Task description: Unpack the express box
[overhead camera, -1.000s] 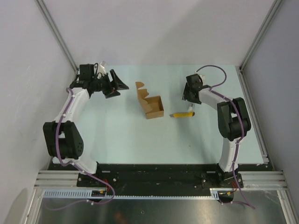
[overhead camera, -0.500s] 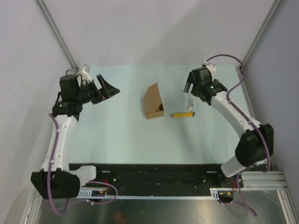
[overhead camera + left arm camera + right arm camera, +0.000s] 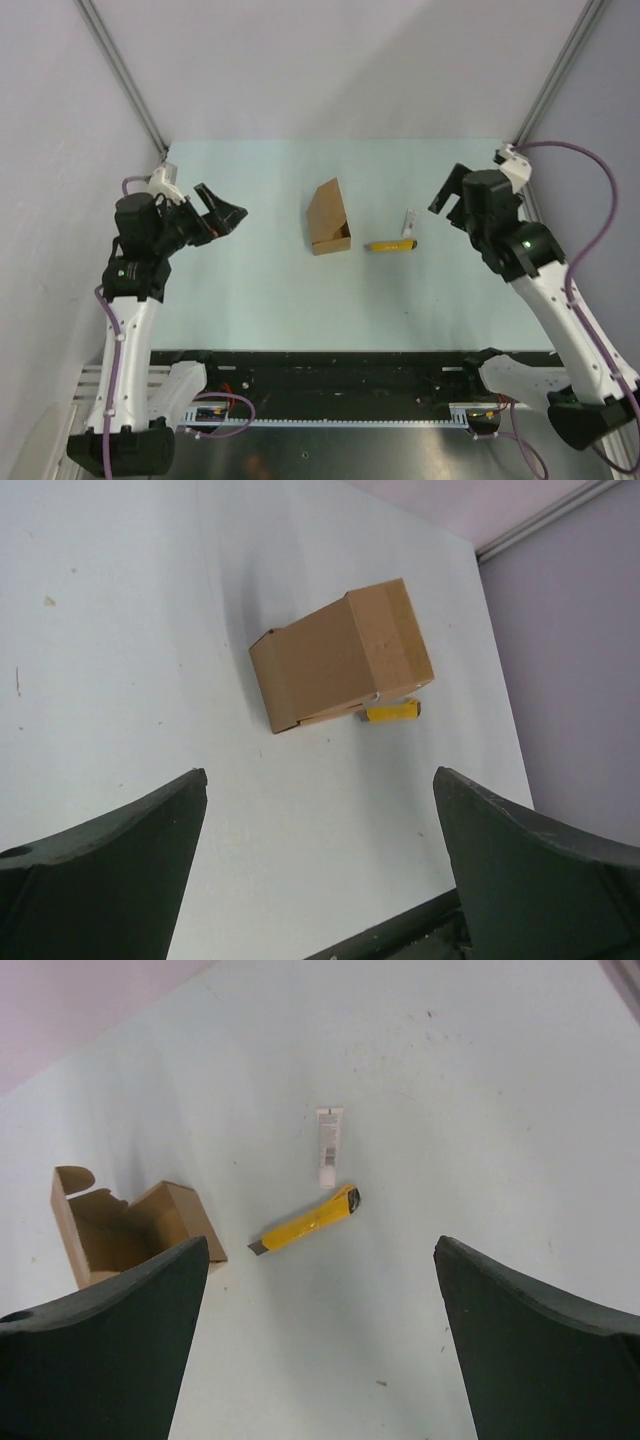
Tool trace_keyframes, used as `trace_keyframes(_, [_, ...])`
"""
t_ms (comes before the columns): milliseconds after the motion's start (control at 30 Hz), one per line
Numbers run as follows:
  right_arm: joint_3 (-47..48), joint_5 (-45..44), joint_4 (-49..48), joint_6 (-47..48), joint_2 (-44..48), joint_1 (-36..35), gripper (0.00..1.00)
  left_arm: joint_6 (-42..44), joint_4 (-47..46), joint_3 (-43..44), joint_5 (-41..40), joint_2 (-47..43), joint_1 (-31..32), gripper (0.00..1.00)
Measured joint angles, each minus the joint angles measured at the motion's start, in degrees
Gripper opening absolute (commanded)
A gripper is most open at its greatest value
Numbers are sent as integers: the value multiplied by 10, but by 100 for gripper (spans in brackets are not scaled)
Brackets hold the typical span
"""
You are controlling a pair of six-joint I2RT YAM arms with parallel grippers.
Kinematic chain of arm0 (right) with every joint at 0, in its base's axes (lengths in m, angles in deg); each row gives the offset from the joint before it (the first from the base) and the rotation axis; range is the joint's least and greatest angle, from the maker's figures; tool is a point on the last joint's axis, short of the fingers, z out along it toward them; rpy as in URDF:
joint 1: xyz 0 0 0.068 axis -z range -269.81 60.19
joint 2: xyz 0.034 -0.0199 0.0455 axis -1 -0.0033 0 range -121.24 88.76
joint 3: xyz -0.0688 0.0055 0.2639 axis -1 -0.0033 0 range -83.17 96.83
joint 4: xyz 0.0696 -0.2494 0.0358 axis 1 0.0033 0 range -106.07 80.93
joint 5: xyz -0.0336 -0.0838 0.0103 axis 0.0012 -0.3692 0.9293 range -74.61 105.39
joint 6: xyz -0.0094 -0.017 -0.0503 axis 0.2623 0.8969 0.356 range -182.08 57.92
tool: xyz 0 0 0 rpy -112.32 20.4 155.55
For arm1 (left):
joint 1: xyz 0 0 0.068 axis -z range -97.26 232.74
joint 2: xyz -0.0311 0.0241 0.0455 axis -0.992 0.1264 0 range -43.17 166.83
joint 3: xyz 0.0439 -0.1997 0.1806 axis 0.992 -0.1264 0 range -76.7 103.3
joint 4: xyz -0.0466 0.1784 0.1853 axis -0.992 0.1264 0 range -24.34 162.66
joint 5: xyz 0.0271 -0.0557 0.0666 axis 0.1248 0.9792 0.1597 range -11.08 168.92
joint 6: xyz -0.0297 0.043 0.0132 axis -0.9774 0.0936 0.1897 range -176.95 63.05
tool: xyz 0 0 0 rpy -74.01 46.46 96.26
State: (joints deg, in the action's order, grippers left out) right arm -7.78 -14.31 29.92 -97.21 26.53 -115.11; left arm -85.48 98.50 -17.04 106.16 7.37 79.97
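Note:
The express box (image 3: 328, 218), a small brown cardboard carton, sits at the table's middle with its flap lid raised. It also shows in the left wrist view (image 3: 340, 658) and in the right wrist view (image 3: 120, 1232), where its open inside faces the camera. A yellow cutter knife (image 3: 391, 245) lies just right of it, and a small white tube (image 3: 409, 222) lies beyond the knife. My left gripper (image 3: 222, 212) is open and empty, raised at the left, well away from the box. My right gripper (image 3: 448, 200) is open and empty, raised at the right of the knife.
The pale table top (image 3: 260, 300) is walled by grey panels at the back and sides. A metal rail (image 3: 540, 240) runs along the right edge. The black base bar (image 3: 340, 370) with both arm mounts lies along the near edge.
Both arms have drawn back and up from the table's middle, the left toward the left edge, the right toward the right edge. The box, knife and tube have not moved in the last half second.

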Motion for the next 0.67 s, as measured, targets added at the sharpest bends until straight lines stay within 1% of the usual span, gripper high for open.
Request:
trace_keyframes(133, [-8, -7, 25, -9, 62, 6, 100, -3, 0, -1, -15, -33, 0, 100])
trace_keyframes(267, [-14, -11, 35, -9, 99, 17, 100, -10, 3, -8, -19, -37, 0, 100])
trace_keyframes(667, [-16, 4, 34, -6, 99, 44, 100, -10, 8, -8, -18, -31, 0, 100])
